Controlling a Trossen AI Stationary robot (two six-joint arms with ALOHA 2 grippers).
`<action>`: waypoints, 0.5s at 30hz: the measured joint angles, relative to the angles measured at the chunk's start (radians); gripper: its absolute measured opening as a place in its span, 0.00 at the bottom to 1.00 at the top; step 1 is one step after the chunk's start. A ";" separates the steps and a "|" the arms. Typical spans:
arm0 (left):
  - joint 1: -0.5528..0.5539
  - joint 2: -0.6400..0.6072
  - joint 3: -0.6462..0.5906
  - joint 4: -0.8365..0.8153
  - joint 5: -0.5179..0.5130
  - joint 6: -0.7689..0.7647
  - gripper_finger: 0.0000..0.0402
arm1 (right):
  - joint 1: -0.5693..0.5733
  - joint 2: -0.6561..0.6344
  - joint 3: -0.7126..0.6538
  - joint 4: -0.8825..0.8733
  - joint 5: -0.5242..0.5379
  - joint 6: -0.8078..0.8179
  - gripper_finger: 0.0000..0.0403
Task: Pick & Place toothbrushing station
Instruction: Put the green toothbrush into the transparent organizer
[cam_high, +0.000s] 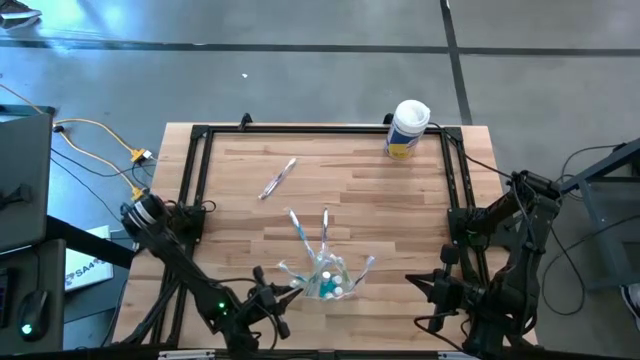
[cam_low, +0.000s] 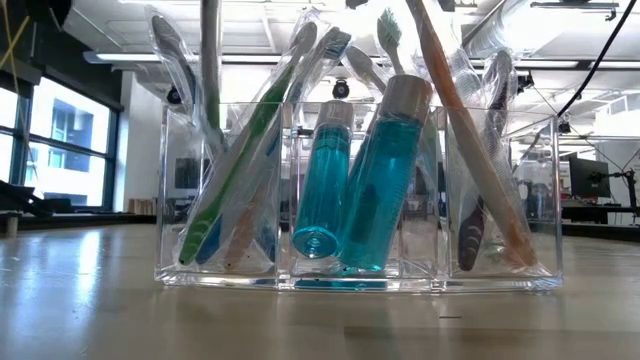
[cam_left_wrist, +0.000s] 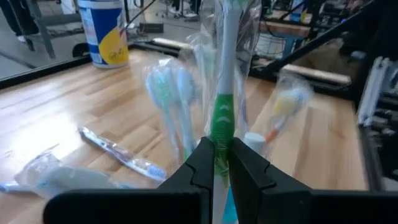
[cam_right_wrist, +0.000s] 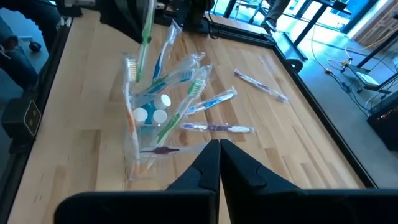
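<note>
The clear plastic holder stands near the table's front middle. It is filled with wrapped toothbrushes and teal tubes leaning in its compartments. My left gripper is just left of the holder, shut on a wrapped green-and-white toothbrush. In the right wrist view this toothbrush hangs over the holder's left end. My right gripper is shut on nothing and hovers to the right of the holder. Three loose wrapped toothbrushes lie flat on the wood farther back. My left gripper pinches the wrapped toothbrush between its two fingers at the green part of the handle. The fingers lie across it, roughly level, coming from the table's left. The brush stands nearly upright. My fingers hide its lower end, so I cannot tell whether it touches the holder.
A large white canister with a yellow label stands at the table's far right corner. A black metal frame runs along the left, far and right edges. Bare wood lies between the holder and the right frame rail.
</note>
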 joint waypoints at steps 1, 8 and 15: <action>0.000 0.004 0.000 -0.003 0.001 0.000 0.05 | 0.000 0.000 0.000 0.000 0.000 0.000 0.01; 0.025 0.025 0.000 -0.007 0.028 -0.037 0.05 | 0.000 0.000 0.000 0.000 0.000 0.002 0.01; 0.054 0.042 -0.027 -0.006 0.135 -0.115 0.13 | 0.000 0.000 -0.014 0.011 -0.006 0.007 0.01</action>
